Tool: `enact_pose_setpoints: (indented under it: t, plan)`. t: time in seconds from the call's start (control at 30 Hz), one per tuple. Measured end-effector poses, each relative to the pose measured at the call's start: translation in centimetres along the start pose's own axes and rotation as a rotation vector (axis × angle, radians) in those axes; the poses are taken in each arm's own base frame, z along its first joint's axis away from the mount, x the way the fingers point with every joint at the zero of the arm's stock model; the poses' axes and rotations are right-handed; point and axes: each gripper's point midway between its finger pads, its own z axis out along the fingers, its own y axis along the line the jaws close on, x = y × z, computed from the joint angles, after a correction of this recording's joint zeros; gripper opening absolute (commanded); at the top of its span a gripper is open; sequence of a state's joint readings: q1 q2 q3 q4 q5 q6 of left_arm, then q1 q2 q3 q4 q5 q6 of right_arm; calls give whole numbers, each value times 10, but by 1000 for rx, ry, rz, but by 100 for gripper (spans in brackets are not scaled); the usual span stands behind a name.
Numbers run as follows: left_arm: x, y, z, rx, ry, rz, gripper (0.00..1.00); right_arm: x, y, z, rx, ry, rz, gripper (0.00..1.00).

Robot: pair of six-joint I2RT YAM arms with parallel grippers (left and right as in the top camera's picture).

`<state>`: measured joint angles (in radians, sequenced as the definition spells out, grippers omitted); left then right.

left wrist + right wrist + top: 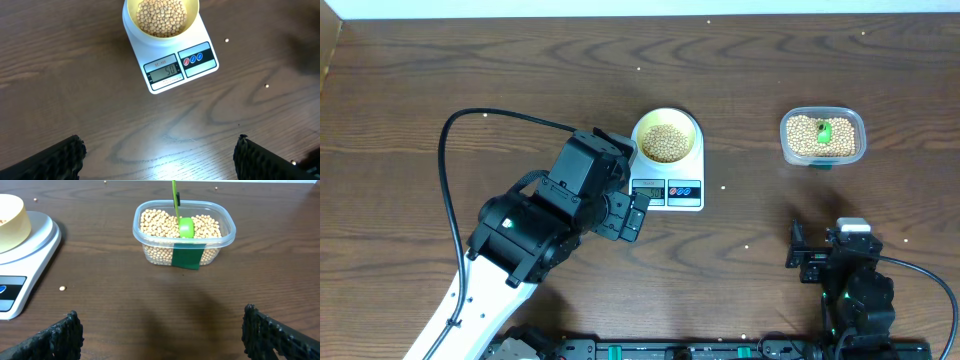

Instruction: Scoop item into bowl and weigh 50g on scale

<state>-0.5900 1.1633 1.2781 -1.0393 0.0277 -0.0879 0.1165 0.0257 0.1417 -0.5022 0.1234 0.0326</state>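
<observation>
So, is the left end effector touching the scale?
Apart. The left wrist view shows bare table between the open left end effector and the scale.

A robotics lab setup: a dark wood-grain desk [420, 80] carries a left arm [525, 235] and a right arm [855, 290], mounted on a black rail [670, 350] along its near edge, with a cable [443, 150] looping from the left arm.

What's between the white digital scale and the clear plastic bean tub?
Bare brown wooden table, save one stray tan bean beside the white digital scale; right wrist view shows it.
</observation>
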Motion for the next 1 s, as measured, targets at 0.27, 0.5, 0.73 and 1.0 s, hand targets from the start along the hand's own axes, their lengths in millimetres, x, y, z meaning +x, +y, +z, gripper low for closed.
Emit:
enact_pose_setpoints:
  t: [0.27, 0.5, 0.73, 1.0]
  plan:
    - [0, 0, 0, 0, -1, 0, 97, 0, 0, 0, 0, 0, 0, 99]
    - [4, 16, -30, -20, -73, -33, 97, 0, 0, 0, 0, 0, 0, 99]
    - [-11, 74, -114, -153, -444, -221, 97, 0, 0, 0, -1, 0, 0, 99]
    - [20, 95, -178, -295, -760, -311, 97, 0, 0, 0, -1, 0, 0, 99]
